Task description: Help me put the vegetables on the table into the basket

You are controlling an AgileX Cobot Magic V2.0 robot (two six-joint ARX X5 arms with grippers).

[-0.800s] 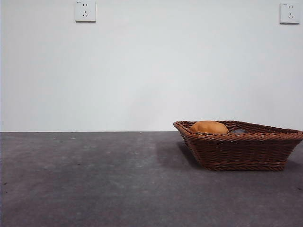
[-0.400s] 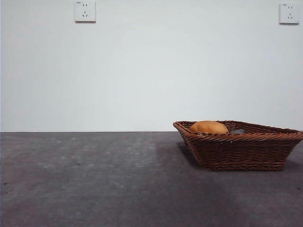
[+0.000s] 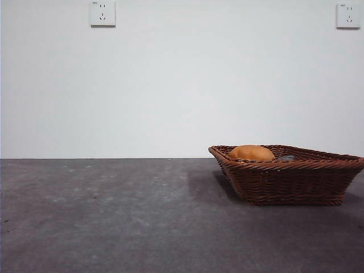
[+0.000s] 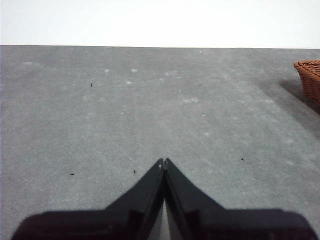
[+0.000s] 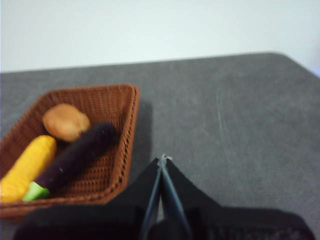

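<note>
I see the corn (image 5: 26,167), eggplant (image 5: 75,156) and potato (image 5: 65,121) all lying inside the basket (image 5: 127,130) on the tabletop (image 3: 114,216). My left pincer (image 4: 163,162) and right pincer (image 5: 162,159) are both closed, empty, above bare tabletop.

One basket (image 5: 75,145) sits on the surface (image 3: 114,216). Inside the basket lie three vegetables: one corn cob (image 5: 27,167), one eggplant (image 5: 75,157) and one potato (image 5: 65,121). Two wall sockets (image 3: 102,13) show on the wall behind the basket. Two grippers, each with two fingers.
</note>
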